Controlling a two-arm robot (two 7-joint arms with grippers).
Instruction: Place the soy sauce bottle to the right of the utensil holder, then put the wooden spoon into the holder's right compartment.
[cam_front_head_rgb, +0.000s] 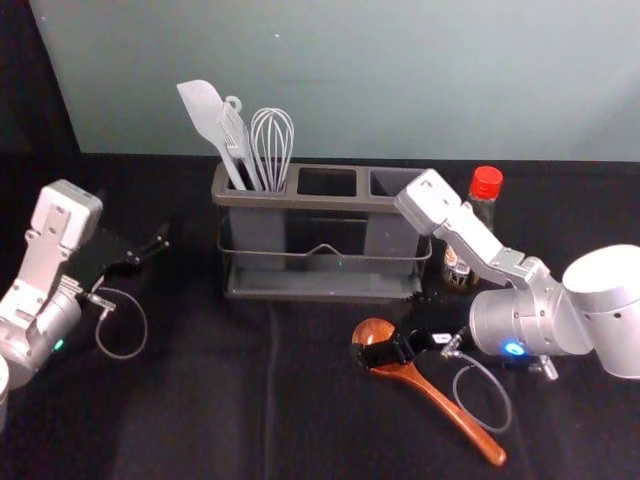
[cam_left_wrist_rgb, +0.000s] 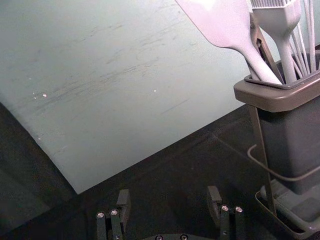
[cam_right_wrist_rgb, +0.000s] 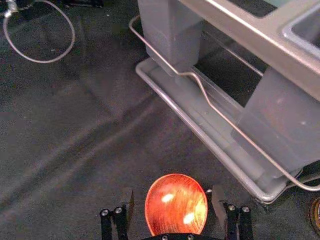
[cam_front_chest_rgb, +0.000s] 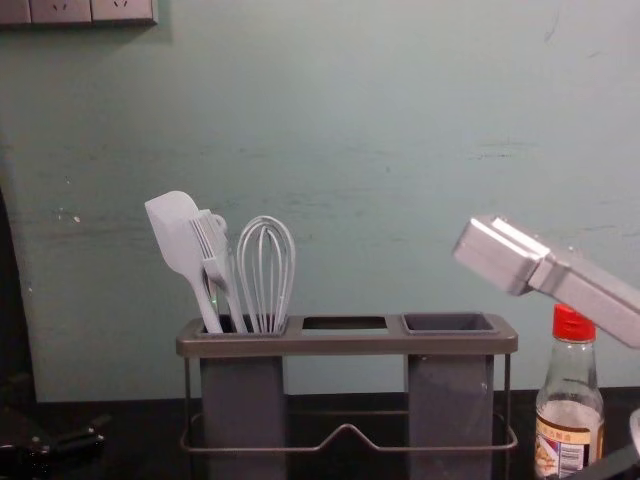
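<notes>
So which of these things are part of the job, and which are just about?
For the job:
utensil holder
soy sauce bottle, right of the holder
wooden spoon
right jaws, open at the spoon

Just there:
spatula, brush and whisk, in the holder's left compartment
wall sockets
left jaws, open, left of the holder

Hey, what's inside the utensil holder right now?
The left compartment holds a spatula, a brush and a whisk, with another item partly hidden behind them; their lower ends are covered by its walls. Nothing rises above the rim of the right compartment, whose floor can't be seen.
</notes>
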